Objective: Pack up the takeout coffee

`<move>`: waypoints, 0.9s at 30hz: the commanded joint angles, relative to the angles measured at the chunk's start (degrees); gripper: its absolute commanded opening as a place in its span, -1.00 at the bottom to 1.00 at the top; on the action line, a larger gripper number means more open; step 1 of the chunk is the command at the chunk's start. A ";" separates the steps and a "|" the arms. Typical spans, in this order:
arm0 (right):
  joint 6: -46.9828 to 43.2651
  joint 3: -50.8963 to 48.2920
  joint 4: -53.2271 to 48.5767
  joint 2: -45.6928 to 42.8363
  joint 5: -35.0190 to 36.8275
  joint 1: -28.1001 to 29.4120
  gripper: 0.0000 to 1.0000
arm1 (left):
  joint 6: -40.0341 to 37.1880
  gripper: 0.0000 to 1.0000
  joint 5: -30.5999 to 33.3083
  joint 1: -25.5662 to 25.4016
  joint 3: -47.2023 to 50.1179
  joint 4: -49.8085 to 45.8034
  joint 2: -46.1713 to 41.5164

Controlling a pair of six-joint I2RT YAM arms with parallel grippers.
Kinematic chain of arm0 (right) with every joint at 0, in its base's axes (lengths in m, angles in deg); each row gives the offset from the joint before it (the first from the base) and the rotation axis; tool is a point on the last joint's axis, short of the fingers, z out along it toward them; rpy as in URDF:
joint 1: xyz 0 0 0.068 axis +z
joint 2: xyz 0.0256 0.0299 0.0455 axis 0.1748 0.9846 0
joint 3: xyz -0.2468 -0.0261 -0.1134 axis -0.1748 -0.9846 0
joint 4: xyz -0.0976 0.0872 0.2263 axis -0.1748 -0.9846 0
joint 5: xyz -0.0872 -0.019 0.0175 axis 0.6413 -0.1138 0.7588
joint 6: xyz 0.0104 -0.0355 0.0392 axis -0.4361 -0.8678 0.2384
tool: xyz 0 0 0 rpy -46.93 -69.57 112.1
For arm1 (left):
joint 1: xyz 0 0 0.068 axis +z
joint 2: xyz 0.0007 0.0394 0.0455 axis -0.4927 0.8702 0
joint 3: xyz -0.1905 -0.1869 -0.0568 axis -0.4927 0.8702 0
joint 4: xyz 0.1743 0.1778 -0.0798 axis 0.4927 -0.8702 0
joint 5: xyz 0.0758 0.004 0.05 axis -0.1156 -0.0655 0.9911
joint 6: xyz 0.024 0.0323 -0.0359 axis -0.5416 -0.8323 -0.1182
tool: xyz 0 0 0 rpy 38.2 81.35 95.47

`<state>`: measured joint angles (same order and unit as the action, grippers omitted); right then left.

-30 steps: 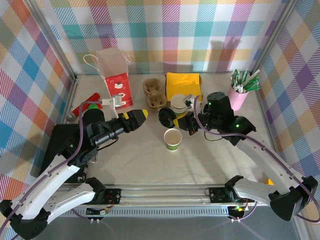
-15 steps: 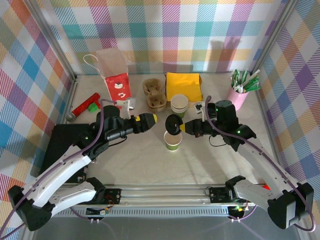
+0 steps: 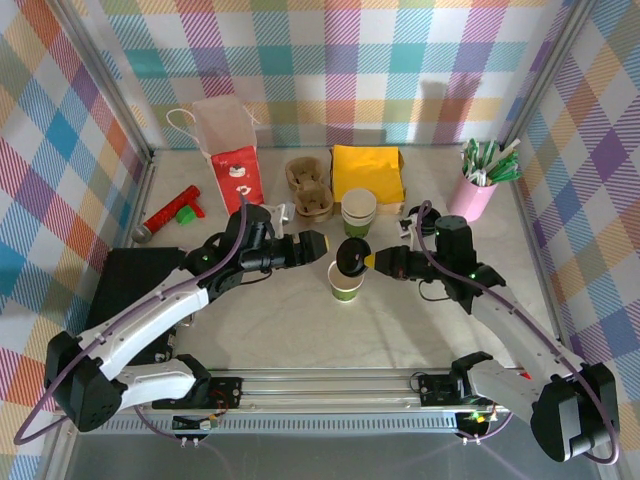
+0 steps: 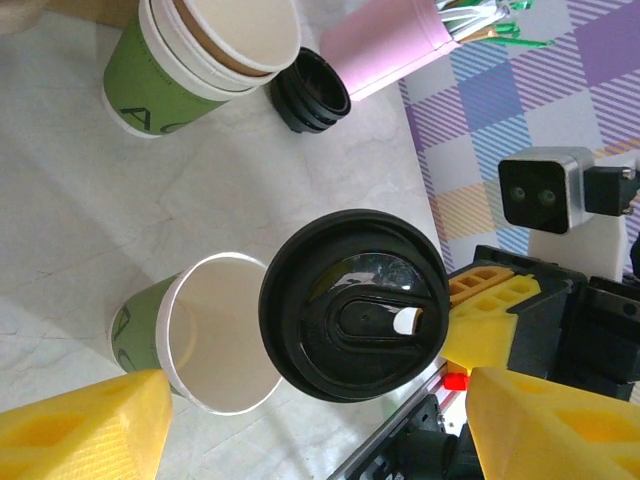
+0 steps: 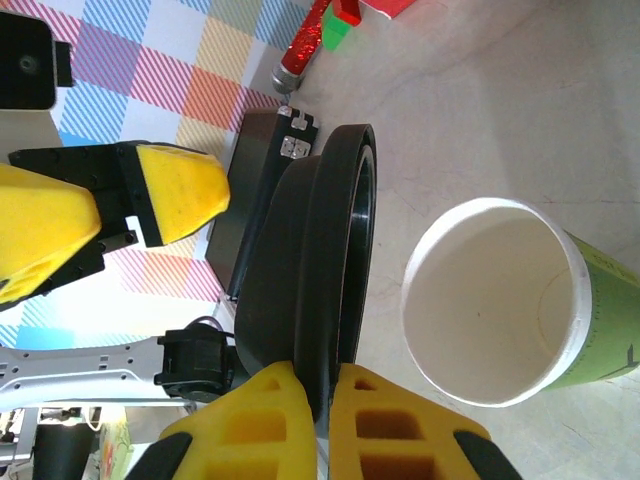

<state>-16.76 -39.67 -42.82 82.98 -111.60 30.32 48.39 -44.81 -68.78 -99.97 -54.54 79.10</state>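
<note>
Just beside cup (image 5: 495, 300), lid (image 5: 315, 280) in right end effector (image 5: 325, 385)

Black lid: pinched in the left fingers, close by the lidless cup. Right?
Not the left: the right fingers pinch the black lid, seen in the right wrist view. It is close by the lidless cup.
</note>
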 commanded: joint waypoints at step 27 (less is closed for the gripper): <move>1.29 -2.91 1.71 9.32 -0.89 -0.23 -1.00 | 4.93 0.52 -1.49 -0.02 2.37 6.01 5.35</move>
<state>-14.05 -41.74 -41.05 91.61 -111.86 30.32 52.85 -46.21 -68.78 -98.33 -50.10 84.04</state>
